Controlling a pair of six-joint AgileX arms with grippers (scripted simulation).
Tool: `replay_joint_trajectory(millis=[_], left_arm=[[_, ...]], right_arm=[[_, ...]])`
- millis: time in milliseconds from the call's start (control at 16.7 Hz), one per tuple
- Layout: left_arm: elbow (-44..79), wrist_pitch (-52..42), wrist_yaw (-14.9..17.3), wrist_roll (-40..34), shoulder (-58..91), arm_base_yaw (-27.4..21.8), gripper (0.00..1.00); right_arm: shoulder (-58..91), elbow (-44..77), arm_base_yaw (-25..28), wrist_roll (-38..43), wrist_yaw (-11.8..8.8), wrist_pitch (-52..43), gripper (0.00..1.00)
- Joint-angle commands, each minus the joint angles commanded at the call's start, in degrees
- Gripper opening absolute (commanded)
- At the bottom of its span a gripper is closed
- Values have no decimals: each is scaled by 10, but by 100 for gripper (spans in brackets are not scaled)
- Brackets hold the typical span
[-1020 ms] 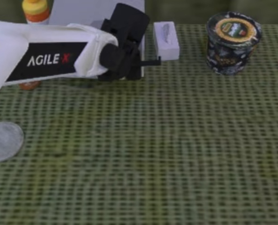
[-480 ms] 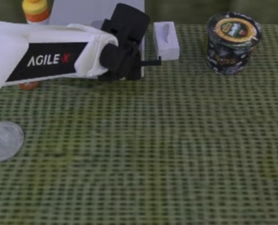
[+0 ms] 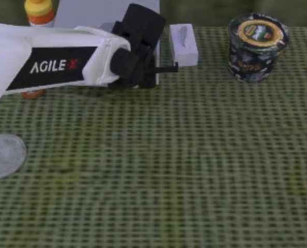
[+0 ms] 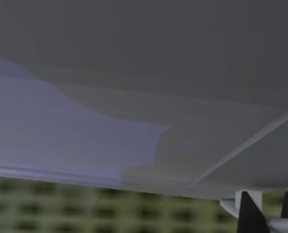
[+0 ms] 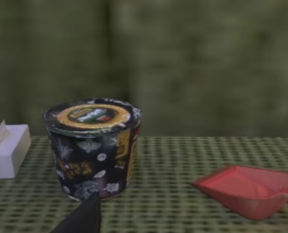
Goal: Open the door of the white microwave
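The white microwave (image 3: 107,13) stands at the far edge of the tabletop (image 3: 195,165), just left of a small tissue box (image 3: 183,44). The left pincer (image 3: 156,70) presses up against the door (image 4: 134,97) at the microwave's front, beside that box; whether it grips anything I cannot tell. Right of the box stands a noodle cup (image 3: 257,46).

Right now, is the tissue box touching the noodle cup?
Apart. The top view shows the tissue box and the noodle cup with bare green mat between them; the right wrist view shows the same gap.
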Motion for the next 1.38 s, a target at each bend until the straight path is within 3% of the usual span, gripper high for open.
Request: replay_joint_trajectory(millis=[480,1380], left_arm=[[-42,26,24,34,-26,5,0],[-42,27,24,34,-26,5,0]], right_arm=[[0,0,0,0,0,0,100],[0,0,0,0,0,0,100]])
